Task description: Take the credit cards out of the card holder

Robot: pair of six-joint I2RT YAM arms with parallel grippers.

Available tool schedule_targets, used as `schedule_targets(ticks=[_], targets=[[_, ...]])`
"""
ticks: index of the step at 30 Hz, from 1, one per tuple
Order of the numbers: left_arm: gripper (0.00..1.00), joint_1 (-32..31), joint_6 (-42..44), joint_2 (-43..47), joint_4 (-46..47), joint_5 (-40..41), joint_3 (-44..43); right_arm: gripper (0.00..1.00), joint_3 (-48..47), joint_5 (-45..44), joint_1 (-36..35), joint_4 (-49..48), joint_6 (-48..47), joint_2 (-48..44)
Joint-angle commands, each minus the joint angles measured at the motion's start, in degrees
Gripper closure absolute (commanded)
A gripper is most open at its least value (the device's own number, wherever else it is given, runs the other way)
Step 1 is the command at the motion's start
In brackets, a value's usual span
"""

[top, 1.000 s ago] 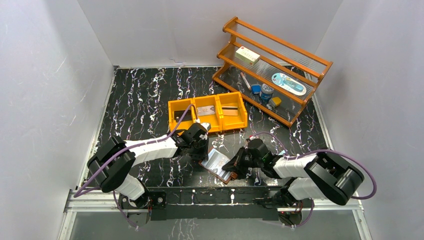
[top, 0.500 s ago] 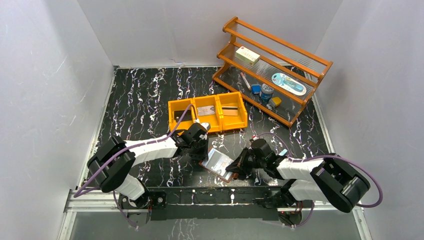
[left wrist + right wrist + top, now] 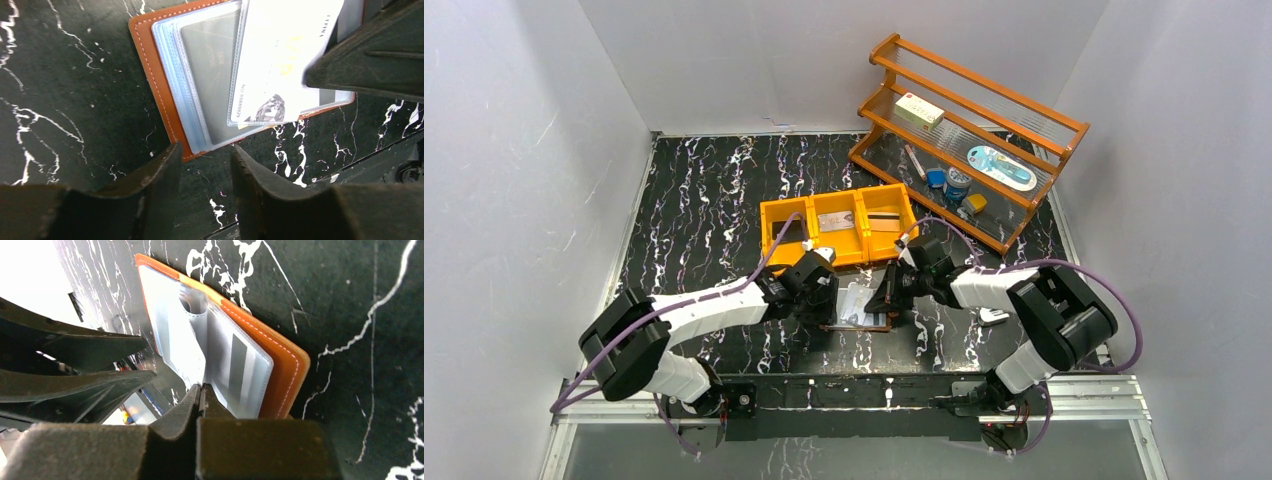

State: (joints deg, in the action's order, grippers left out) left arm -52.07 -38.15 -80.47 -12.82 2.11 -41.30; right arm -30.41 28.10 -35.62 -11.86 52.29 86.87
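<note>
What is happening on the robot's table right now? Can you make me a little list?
Card holder: brown leather folding wallet, lying open on black marbled table
Left gripper: open, by the wallet's corner, holding nothing
Right gripper: shut on a clear plastic sleeve of the wallet
White plastic card: inside a sleeve, not yet out
Orange three-compartment plastic bin: grey card in middle, tan card in right compartment
</note>
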Motion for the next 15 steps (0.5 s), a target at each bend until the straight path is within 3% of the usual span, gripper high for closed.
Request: schedule_targets(ticks=[1, 8, 15], targets=[[0.57, -0.1, 1.6, 3.4, -1.9, 3.0, -3.1, 0.94, -2.7, 2.9, 0.3, 5.1, -9.0, 2.5], [0.52, -0.1, 7.4, -3.1, 4.2, -3.4, -7.5, 0.90, -3.4, 4.2, 0.3, 4.8, -9.5, 4.7], [0.57, -0.1, 8.5, -10.1, 6.4, -7.4, -8.1, 0.82, -1.6, 5.1, 0.3, -0.9, -4.8, 6.1]])
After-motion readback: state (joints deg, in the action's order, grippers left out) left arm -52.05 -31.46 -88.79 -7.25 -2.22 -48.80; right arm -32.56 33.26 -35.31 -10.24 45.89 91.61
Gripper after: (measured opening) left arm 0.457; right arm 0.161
